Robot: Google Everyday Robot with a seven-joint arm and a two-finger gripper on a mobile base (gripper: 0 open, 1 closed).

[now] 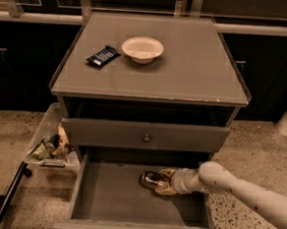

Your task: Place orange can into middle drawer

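The orange can point(151, 180) lies on its side inside the open middle drawer point(108, 198), right of the floor's centre. My gripper point(161, 182) reaches in from the right over the drawer's side wall and is opening at the can's right end. The white arm runs off to the lower right. The can's right part is hidden by the fingers.
A closed drawer front with a round knob point(146, 137) sits just above the open drawer. On the cabinet top stand a white bowl point(142, 49) and a dark blue snack packet point(102, 56). A clear bin of packets point(51, 145) stands on the floor at left.
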